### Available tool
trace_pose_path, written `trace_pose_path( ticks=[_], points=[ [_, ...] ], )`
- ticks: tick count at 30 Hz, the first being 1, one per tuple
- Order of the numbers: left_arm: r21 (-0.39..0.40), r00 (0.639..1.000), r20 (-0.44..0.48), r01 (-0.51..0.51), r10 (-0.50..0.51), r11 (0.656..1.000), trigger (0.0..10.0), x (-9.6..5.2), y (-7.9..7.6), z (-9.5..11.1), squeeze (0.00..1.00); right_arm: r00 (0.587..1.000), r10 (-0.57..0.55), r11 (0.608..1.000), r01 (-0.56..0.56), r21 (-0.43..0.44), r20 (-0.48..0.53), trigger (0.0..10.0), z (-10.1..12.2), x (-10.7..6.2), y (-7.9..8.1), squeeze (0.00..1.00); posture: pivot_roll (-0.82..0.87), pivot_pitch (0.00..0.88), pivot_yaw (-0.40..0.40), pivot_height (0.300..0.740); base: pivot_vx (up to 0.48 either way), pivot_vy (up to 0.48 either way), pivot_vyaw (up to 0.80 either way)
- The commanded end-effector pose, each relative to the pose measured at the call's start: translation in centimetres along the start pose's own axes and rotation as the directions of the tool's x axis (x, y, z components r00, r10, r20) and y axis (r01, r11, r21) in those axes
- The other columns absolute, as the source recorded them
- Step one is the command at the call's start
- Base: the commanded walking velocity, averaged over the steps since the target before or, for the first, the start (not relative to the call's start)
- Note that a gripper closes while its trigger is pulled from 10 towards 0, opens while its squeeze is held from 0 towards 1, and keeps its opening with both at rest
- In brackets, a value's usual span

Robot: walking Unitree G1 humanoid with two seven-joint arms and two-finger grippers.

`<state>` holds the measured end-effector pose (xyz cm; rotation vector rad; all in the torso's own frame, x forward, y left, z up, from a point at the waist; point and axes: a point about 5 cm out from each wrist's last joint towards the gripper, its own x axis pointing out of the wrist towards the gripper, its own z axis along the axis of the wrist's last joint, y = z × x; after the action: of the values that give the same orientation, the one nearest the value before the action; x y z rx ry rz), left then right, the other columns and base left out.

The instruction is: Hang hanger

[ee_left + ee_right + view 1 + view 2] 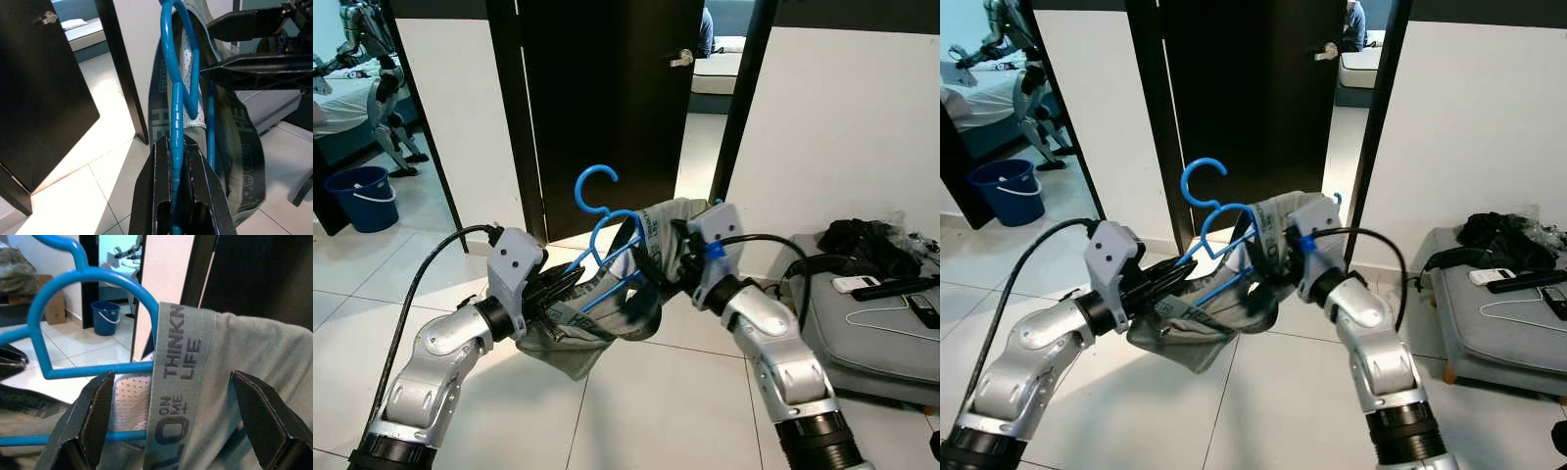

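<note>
Two pincers are raised in front of the dark door (607, 98), with the work held between them. Far left: a blue bucket (364, 197) stands on the tiled floor (646, 411). Left pincer (566, 285): fingers closed tight on one arm of the blue hanger (607, 240), confirmed in the left wrist view, where the blue bar runs between the two black fingers (155, 196). Hanger hook points up, free in the air. A grey garment (607, 328) is threaded on the hanger and sags below it. Right pincer (668, 257): fingers spread wide either side of the garment's printed waistband (178, 387), not clamped on it. Far right: grey cushion (871, 338) carrying dark clutter.
</note>
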<state>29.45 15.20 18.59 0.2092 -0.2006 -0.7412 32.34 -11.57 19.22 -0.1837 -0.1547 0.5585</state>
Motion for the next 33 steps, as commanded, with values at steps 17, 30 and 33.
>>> trace_pose_path(
  ticks=[17, 30, 33],
  points=[
    [0.015, 1.0, 0.0, 0.018, -0.018, 1.0, 10.0, 0.1, -0.4, 0.4, 0.0, 0.988, -0.132, 0.99, 0.127, -0.067, -0.084, 0.0, -0.8, 0.1, -1.3, 0.0, -0.01, 0.0, -0.022, 0.74, 0.0, 0.0, 0.0],
    [0.108, 0.98, -0.141, 0.154, -0.138, 0.982, 10.0, -1.2, -1.4, -1.2, 0.0, 0.953, -0.303, 0.946, 0.297, -0.128, -0.025, 0.0, 0.7, -0.9, -5.7, 0.0, 0.0, 0.0, -0.033, 0.74, 0.0, 0.0, 0.0],
    [0.113, 0.966, -0.161, 0.223, -0.204, 0.968, 10.0, -1.6, -2.2, -1.4, 0.0, 0.929, -0.369, 0.919, 0.364, -0.15, -0.004, 0.0, 1.5, -1.3, -7.5, 0.0, 0.0, 0.0, -0.035, 0.74, 0.0, 0.0, 0.0]
  ],
)
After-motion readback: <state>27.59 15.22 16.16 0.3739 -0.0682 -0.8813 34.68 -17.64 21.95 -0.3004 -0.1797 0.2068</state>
